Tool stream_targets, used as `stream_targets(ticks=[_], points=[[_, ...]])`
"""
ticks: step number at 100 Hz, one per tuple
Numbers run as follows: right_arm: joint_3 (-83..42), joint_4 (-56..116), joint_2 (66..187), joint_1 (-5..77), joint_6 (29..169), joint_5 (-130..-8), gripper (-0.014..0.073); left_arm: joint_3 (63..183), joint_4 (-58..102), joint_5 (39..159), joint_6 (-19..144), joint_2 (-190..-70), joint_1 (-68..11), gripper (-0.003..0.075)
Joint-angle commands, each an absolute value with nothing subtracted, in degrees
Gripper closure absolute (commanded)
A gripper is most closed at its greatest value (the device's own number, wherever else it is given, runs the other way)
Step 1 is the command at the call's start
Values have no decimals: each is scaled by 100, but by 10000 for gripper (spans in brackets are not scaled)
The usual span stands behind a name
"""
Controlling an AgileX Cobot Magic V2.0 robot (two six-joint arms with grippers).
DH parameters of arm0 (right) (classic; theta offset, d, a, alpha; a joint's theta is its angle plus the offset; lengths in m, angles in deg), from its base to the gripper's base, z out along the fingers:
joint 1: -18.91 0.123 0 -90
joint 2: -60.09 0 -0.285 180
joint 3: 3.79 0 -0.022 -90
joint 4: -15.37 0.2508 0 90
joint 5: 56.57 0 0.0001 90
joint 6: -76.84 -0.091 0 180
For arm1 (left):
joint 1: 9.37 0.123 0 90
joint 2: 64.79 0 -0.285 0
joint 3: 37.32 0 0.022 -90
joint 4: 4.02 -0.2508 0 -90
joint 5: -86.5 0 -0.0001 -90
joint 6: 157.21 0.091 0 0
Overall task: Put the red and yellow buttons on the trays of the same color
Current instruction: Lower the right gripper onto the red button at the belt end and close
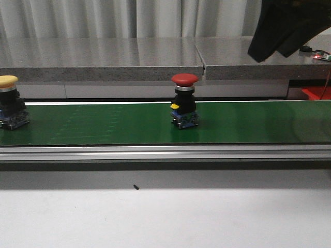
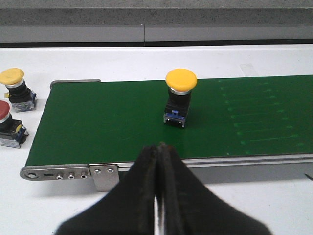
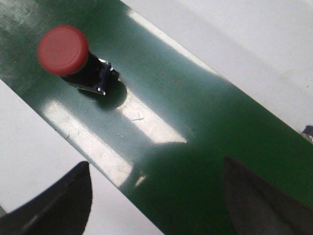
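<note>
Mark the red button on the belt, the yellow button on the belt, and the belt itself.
red button (image 1: pixel 184 79), front view, on its cap
yellow button (image 2: pixel 181 80), left wrist view, on its cap
green belt (image 1: pixel 103 124), front view, bare surface

Yellow button clipped at front view's left edge, green belt cropped both ends (red tray partly seen) — right arm half out.

Green conveyor belt, grey counter
</note>
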State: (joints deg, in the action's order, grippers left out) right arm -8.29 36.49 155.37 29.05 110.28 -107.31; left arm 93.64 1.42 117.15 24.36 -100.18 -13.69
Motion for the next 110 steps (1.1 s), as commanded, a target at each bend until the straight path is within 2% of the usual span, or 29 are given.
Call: stream_targets(ticks=[1, 55, 86, 98, 110], points=[[-470, 3642, 15565, 3005, 11092, -10562, 6, 9504, 212, 11260, 2380, -10050, -1407, 741], [42, 3698, 16324, 3578, 11092, -10448, -11, 9504, 212, 11260, 2380, -10050, -1407, 741], [71, 3721, 16639, 3623, 11092, -10350, -10, 9504, 212, 11260, 2380, -10050, -1407, 741], [71, 3723, 16709, 3623, 11092, -10345, 17, 9504, 212, 11260, 2380, -10050, -1407, 741], [71, 3723, 16709, 3623, 11092, -10345, 112, 9504, 212, 11260, 2380, -10050, -1407, 741]])
